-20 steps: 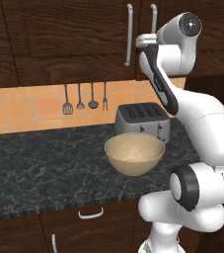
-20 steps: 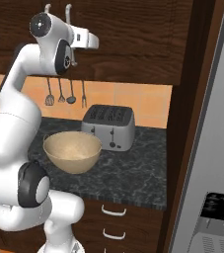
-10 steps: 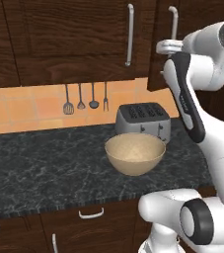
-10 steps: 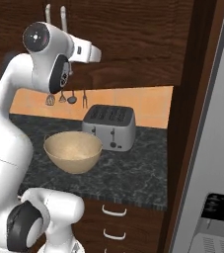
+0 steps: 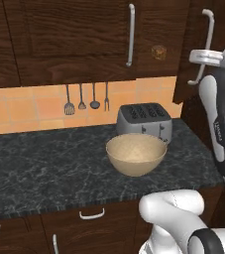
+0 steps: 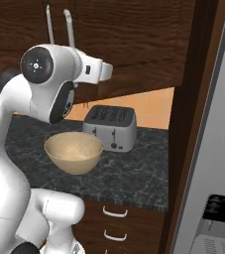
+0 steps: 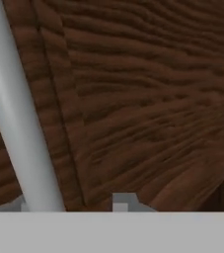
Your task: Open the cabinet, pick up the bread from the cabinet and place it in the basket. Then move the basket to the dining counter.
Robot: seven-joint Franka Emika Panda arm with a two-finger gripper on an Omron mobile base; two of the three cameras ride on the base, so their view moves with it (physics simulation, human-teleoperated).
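Cabinet (image 5: pixel 74 44) handle (image 5: pixel 131 34) vert.

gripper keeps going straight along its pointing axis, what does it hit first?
Most likely the cabinet door panel: in the hand view the wood grain lies straight ahead of the gripper, with the silver handle off to one side. Depth to the door is unclear.

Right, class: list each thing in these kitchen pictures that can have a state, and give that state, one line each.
Cabinet: right door swung open, left door shut.
Bread: inside the cabinet, not yet taken.
Basket: upright on the black counter, empty.
Toaster: slots empty.
Drawers: shut.
Fingers: close to a cabinet handle, grip unclear.
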